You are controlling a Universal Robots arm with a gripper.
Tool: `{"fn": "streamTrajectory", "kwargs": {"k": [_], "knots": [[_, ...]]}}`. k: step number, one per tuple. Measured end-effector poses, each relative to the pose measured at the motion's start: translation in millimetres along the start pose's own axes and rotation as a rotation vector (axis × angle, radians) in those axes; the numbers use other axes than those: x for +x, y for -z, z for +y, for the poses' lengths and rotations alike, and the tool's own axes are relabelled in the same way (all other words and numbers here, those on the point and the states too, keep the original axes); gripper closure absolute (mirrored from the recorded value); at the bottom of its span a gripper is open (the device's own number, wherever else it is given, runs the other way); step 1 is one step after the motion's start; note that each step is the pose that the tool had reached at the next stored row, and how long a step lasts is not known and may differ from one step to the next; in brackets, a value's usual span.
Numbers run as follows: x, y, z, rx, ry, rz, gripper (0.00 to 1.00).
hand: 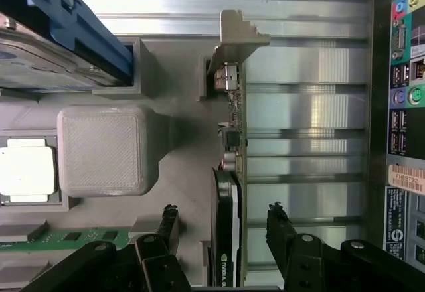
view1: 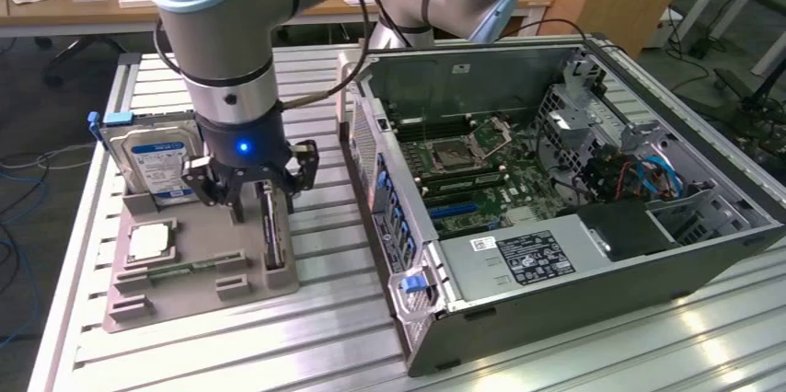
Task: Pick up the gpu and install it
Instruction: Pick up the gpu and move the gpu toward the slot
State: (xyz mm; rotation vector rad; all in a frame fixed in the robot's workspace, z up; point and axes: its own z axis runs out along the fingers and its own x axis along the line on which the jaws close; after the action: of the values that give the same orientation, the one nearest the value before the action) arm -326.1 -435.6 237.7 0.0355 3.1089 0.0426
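A grey plastic holder block [view1: 160,305] [hand: 179,172] lies on the ribbed aluminium table [view1: 331,337]. In the holder's near part lie a slim green memory stick [view1: 184,270] [hand: 60,239] and a small square silver processor chip [view1: 149,240] [hand: 25,170].

Along the holder's side that faces the case, the gpu [view1: 272,236] [hand: 224,199], a thin dark circuit card, stands on edge in its slot. The black gripper [view1: 254,191] [hand: 223,212] hangs directly over it. Its fingers [hand: 169,222] are spread apart and straddle the card with a gap on each side.

At the holder's far end stands a silver hard drive with a blue label [view1: 156,160] [hand: 40,53]. Just beside the holder lies an open grey computer case [view1: 553,254] [hand: 398,139]. Well beyond the holder stands a light wooden desk [view1: 50,10].
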Motion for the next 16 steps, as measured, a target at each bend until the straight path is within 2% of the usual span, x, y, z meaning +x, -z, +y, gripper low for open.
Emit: {"fn": "streamTrajectory", "kwargs": {"k": [16], "knots": [[0.4,-28.8,3.3,0.0011,-0.034,-0.0009,0.35]]}}
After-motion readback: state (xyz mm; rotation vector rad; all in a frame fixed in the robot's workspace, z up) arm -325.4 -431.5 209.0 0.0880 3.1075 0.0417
